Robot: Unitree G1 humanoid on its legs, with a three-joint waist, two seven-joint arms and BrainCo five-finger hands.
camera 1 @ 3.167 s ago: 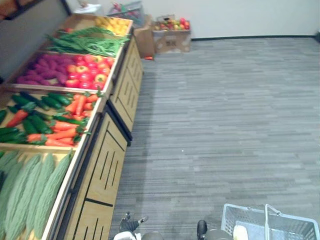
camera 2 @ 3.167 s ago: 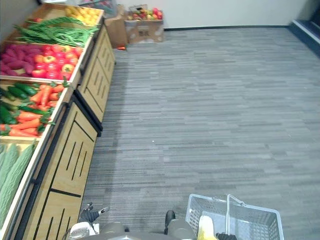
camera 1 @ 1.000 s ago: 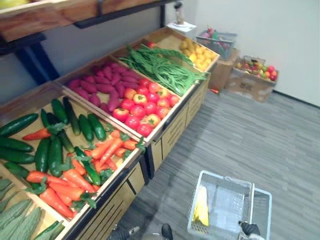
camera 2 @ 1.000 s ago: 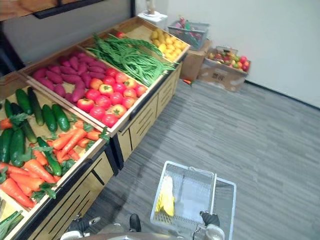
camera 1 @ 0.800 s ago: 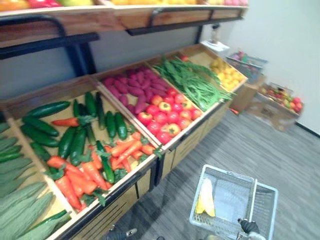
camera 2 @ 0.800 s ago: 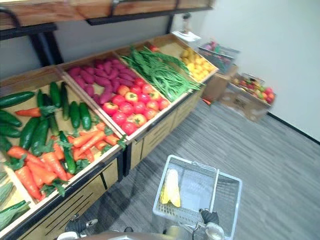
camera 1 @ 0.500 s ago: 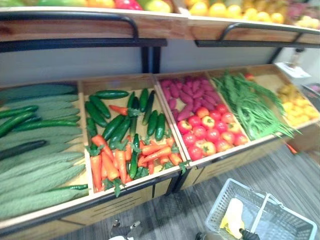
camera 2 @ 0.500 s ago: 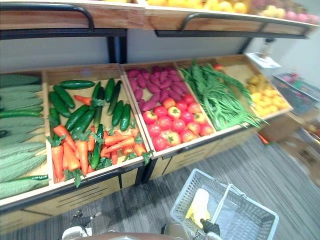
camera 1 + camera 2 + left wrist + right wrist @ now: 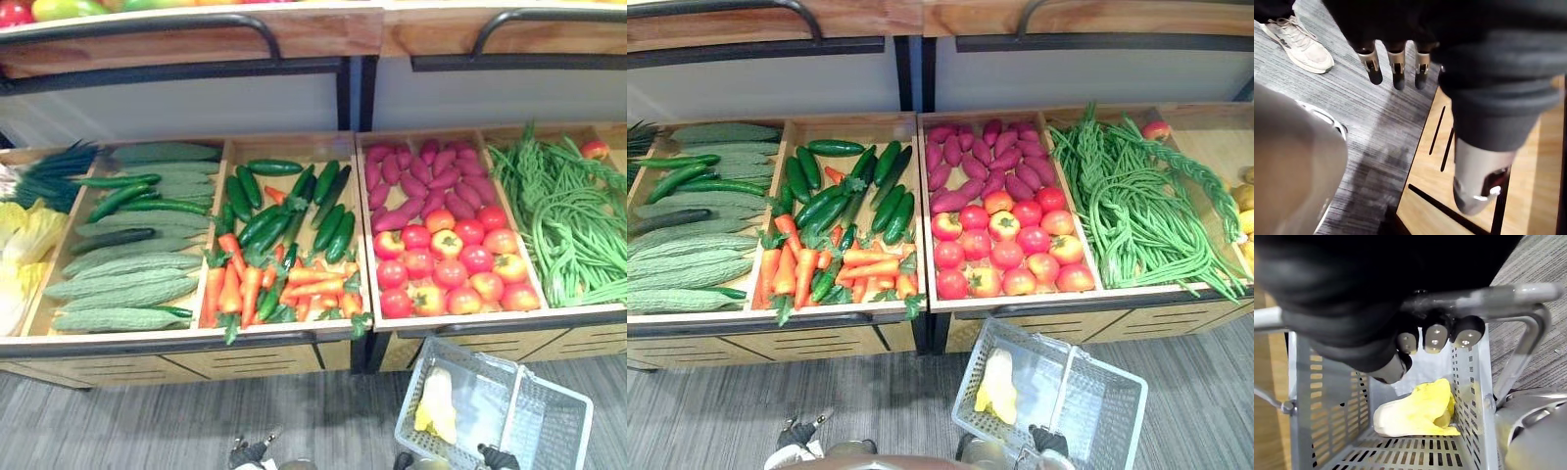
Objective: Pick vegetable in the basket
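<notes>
Low on my right hangs a grey slotted basket [image 9: 409, 397], with a pale yellow leafy vegetable [image 9: 436, 403] lying in its left half. In the right wrist view my right hand [image 9: 1435, 335] is shut on the basket's metal handle [image 9: 1528, 293], above the yellow vegetable [image 9: 1418, 413]. My left hand [image 9: 1396, 66] hangs open and holds nothing beside the stand's wooden front panel [image 9: 1435, 196]. That hand [image 9: 250, 452] also shows at the bottom edge, left of the basket.
A wooden produce stand faces me: bitter gourds [image 9: 127, 284], cucumbers [image 9: 284, 211], carrots [image 9: 245, 289], purple sweet potatoes [image 9: 421, 181], tomatoes [image 9: 451, 259], long beans [image 9: 573, 225]. Pale cabbages [image 9: 20, 245] lie far left. A railed upper shelf [image 9: 196, 29] overhangs. A person's shoe [image 9: 1300, 41] stands behind.
The camera has swung round to face the stand head-on, bringing the bins square across the view. The basket still hangs from my right hand at the lower right.
</notes>
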